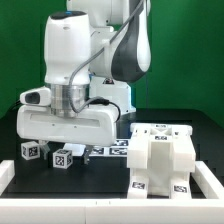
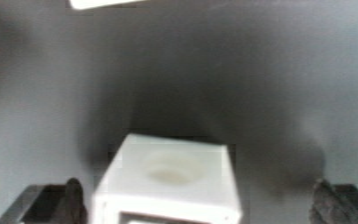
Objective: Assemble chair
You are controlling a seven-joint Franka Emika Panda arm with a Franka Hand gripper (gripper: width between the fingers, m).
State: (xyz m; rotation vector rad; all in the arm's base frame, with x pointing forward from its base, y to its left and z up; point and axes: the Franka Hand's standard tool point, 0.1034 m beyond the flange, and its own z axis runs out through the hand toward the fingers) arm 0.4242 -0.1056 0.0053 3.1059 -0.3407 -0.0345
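On the dark counter, toward the exterior view's right, the big chair part: white, chunky, upright, with black-and-white tags on its top and low on its front face; close to the raised white rim along the counter's near edge. Well apart from it, at the exterior view's left, two loose pieces of the chair: a small tagged block near the left rim; just beside it, toward the right, a second tagged block, directly beneath the broad white end of the arm. Between the second tagged block and the big chair part, flat on the counter, the marker board, partly hidden behind the arm. Low over the counter, that broad end, its lower edge just above the two small pieces; fingertips hard to make out from this side.

From the wrist: fingers released, spread wide, dark and blurred; between them a white block, resting on the counter, with a faint round mark on its upper face; a clear dark gap between the block and one finger, only a thin gap at the other; clenched on nothing. Cannot tell for certain whether this is the second tagged block of the exterior view. Farther off in the wrist view, cut by the picture's edge, the corner of a white piece, well apart from the block between the fingers.
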